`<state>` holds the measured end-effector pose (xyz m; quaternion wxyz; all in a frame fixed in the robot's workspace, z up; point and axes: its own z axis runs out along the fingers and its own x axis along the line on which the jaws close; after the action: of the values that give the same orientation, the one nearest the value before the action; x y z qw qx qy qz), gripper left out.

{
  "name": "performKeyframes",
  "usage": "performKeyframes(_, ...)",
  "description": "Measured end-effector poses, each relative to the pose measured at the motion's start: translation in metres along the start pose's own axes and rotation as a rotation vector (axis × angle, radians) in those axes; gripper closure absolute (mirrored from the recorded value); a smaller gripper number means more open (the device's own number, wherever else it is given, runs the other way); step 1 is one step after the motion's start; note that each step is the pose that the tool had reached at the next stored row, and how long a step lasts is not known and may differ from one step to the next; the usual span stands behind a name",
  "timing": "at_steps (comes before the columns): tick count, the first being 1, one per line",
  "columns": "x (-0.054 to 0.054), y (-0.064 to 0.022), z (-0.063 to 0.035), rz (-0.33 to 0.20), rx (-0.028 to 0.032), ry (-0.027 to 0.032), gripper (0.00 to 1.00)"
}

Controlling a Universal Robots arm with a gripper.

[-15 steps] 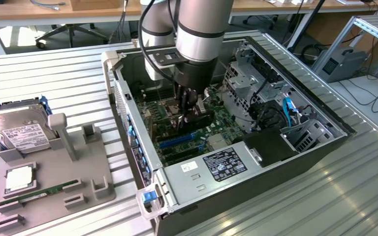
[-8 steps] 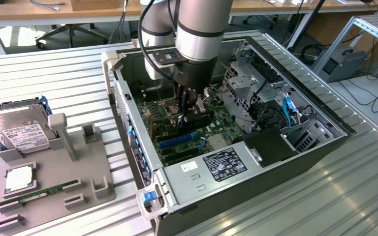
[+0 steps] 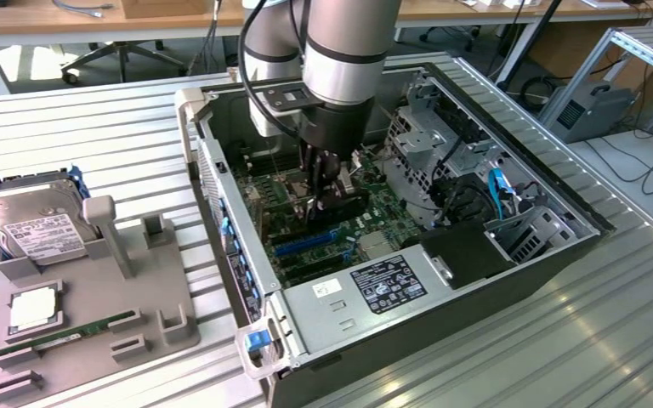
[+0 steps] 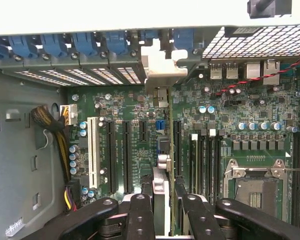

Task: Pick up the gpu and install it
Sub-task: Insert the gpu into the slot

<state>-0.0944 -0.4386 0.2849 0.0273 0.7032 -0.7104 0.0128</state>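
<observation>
Black fingers (image 4: 162,215) are seen in the wrist view clamped on the gpu (image 4: 161,192), held edge-on above the motherboard (image 4: 140,107), while in the exterior view the gripper (image 3: 329,204) is lowered inside the open computer case (image 3: 417,297) on the bench (image 3: 599,340).

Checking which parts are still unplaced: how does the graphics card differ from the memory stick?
The graphics card is inside the computer case, held edge-on in the gripper above the motherboard; the memory stick rests outside in the grey holder. The graphics card has a silver bracket at one end; the memory stick is a bare, thin green strip. Both are computer parts.
</observation>
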Motion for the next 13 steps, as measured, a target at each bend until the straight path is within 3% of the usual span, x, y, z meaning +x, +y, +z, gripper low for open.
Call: performKeyframes(13,-0.0025,0.0000,-0.0001,0.000,0.0000,0.0000,0.73)
